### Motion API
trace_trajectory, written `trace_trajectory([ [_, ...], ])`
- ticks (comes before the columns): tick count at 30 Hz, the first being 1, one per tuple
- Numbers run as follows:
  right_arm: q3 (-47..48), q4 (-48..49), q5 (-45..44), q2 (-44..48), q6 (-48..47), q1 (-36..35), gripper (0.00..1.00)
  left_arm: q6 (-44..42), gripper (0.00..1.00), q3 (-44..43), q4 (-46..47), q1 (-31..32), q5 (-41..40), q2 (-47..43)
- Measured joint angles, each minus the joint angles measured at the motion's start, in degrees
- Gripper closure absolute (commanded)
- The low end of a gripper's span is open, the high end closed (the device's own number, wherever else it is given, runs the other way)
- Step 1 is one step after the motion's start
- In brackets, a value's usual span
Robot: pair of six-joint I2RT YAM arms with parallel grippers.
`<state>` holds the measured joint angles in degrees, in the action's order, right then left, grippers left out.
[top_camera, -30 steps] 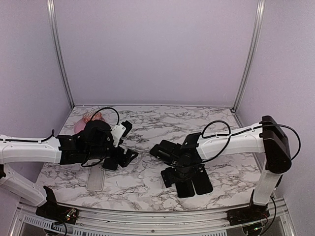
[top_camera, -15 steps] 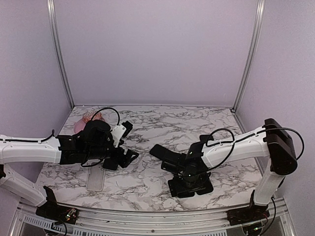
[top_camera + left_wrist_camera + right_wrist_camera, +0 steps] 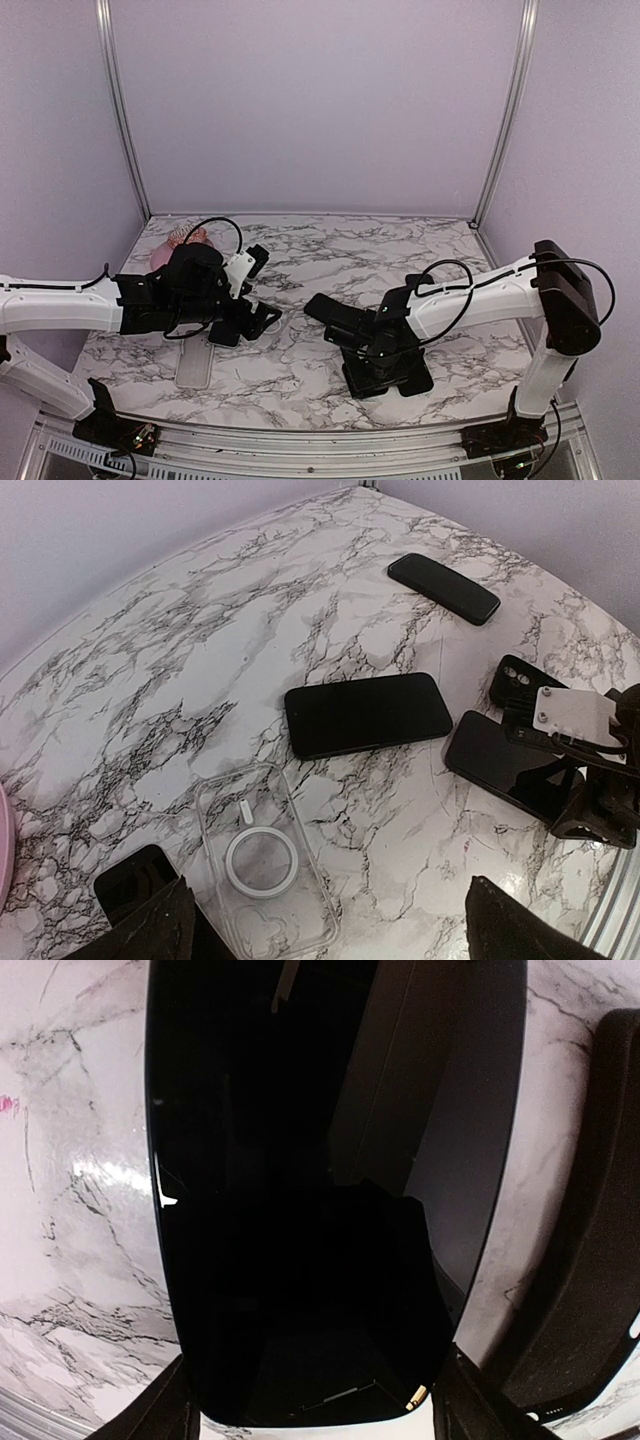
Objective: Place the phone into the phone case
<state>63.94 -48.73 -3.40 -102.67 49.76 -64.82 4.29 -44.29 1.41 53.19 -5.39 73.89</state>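
Right end effector (image 3: 315, 1405) lowered over phone (image 3: 320, 1190); black case (image 3: 590, 1220) just beside.

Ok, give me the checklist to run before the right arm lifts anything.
1. Black phone lies flat, screen up, straddled by the right gripper: ok.
2. Right gripper's fingers actually clamped on the phone's edges: cannot tell.
3. Black case lies beside the phone, not under it: ok.
4. Left gripper open and holding nothing: ok.
5. Clear case has nothing inside it and nothing on top of it: ok.
6. Clear case lying open side up: cannot tell.
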Motion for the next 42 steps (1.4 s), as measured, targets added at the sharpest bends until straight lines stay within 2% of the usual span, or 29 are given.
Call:
trace_trajectory([
  [4, -0.07, 1.25, -0.98, 0.26, -2.69, 0.0, 0.58, 1.46, 0.08, -0.42, 0.0, 0.0, 1.33, 1.88],
  [13, -4.72, 12.24, -3.54, 4.48, -10.69, 0.0, 0.61, 6.12, 0.05, -0.94, 4.17, -0.02, 6.51, 6.45],
  [16, -7.37, 16.11, -3.63, 5.73, -13.14, 0.0, 0.62, 8.24, 0.05, -1.42, 7.3, -0.46, 10.91, 10.01],
  [20, -10.51, 19.93, -3.76, 6.71, -15.76, 0.0, 0.61, 12.28, 0.08, -6.43, 9.16, -1.64, 19.45, 20.04],
  [22, -10.47, 20.33, -4.04, 6.47, -16.65, 0.02, 0.57, 14.19, 0.09, -8.9, 9.92, -2.34, 22.84, 24.9],
  [26, -8.87, 19.61, -4.52, 5.03, -17.51, 0.07, 0.22, 16.37, 0.15, -11.65, 9.68, -2.69, 25.97, 31.28],
  [30, -4.42, 15.52, -4.07, 1.9, -18.29, 0.61, 0.06, 16.59, 0.15, -15.47, 7.48, -2.69, 25.49, 34.62],
  [38, 7.41, 7.26, -1.55, -6.34, -20.35, 3.67, 0.04, 16.48, 0.15, -14.8, 5.64, -2.91, 20.0, 31.98],
  [42, 10.45, 5.64, -0.92, -8.46, -21.27, 5.57, 0.12, 15.96, 0.14, -14.64, 4.92, -3.32, 17.46, 29.57],
])
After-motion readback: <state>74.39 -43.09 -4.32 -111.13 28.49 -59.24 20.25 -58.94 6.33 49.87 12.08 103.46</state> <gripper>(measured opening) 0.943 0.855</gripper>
